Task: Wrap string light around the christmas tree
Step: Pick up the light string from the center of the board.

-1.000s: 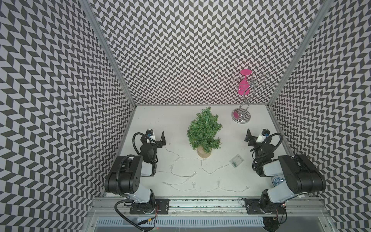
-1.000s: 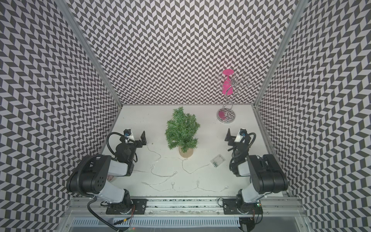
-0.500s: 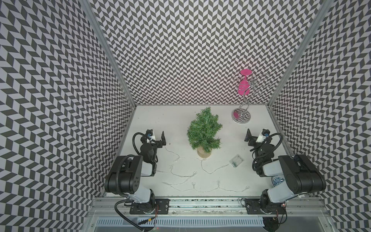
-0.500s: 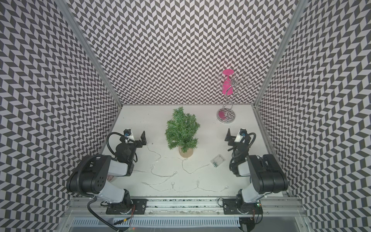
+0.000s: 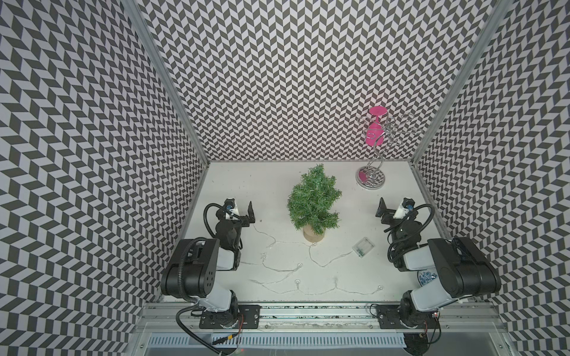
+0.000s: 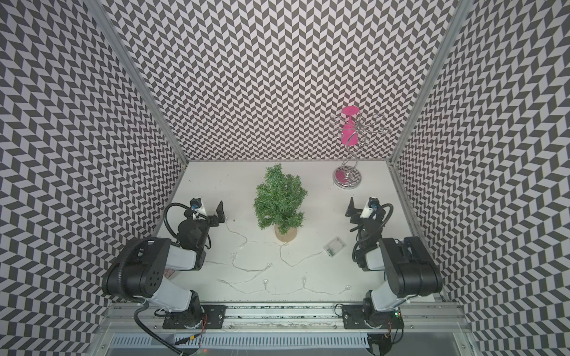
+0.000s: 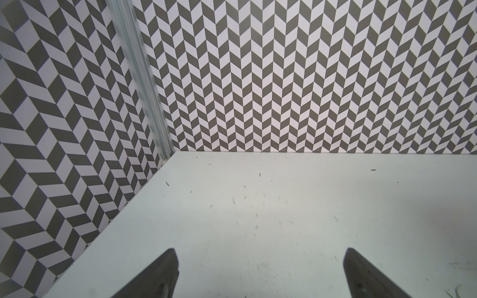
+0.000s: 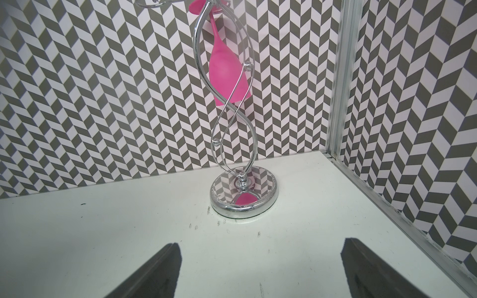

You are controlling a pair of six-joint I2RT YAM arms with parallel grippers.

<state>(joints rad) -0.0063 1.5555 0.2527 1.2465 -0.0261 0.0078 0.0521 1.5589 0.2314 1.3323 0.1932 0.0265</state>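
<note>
The christmas tree (image 5: 313, 197) (image 6: 279, 197) stands upright on its pale wooden base at mid-table. The string light (image 5: 298, 273) (image 6: 269, 264) lies loose on the table in front of the tree, snaking from beside the left arm past the tree base. It ends at a clear battery box (image 5: 363, 246) (image 6: 333, 246). My left gripper (image 5: 242, 210) (image 7: 260, 251) hovers open left of the tree, with only bare table between its fingers. On the tree's right, my right gripper (image 5: 390, 209) (image 8: 260, 242) is open and empty, facing the back corner.
A silver curly wire rack (image 5: 371, 178) (image 8: 244, 198) with a hanging pink glass (image 5: 374, 135) (image 8: 227, 74) stands at the back right. A small blue-patterned dish (image 5: 427, 277) lies under the right arm. Patterned walls enclose three sides.
</note>
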